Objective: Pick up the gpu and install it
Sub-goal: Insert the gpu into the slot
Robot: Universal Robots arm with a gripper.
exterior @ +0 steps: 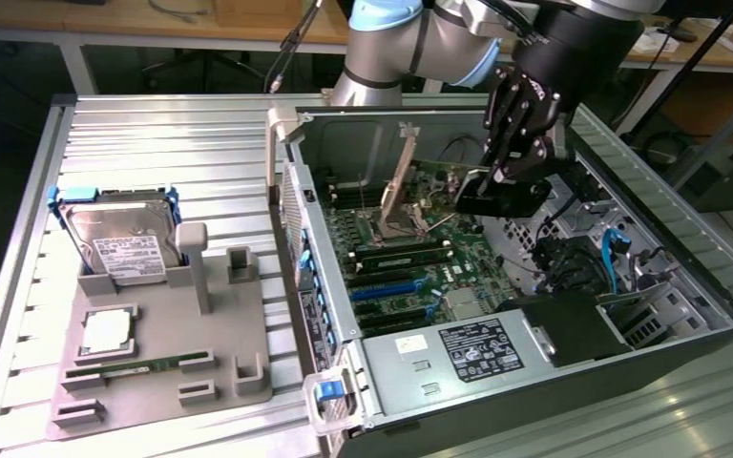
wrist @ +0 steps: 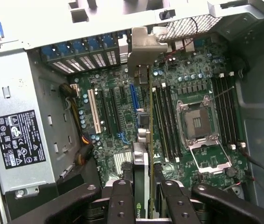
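Reaching steeply down from the exterior view's upper right with the silver-and-blue arm (exterior: 392, 52), into the open computer case (exterior: 380, 113). Pinching the gpu (exterior: 488, 202) in a narrow grip of the black gripper (exterior: 513, 172), above the green motherboard (exterior: 405, 258), near the case's middle and clear of its sheet-metal rim. Tight toward the exterior view's right, beside tangled black and blue cables (exterior: 590, 260); roomier toward the left wall. Outside, on the ribbed aluminium table (exterior: 150, 134), standing upright in a grey moulded holder (exterior: 220, 367): a silver hard drive (exterior: 118, 243) with blue rails.

Seen from the wrist view, looking along the gpu (wrist: 142, 168) edge-on: thin, flat, clamped between two black fingers (wrist: 121, 198) of the gripper (wrist: 143, 193), with the silver bracket (wrist: 146, 39) at the far end, near the perforated rear wall. Lined up between a blue expansion slot (wrist: 133, 100) and black memory slots (wrist: 164, 121); cannot tell whether touching the board. Beyond those, an open metal CPU socket (wrist: 199, 123); opposite, a grey labelled power supply (wrist: 19, 140).
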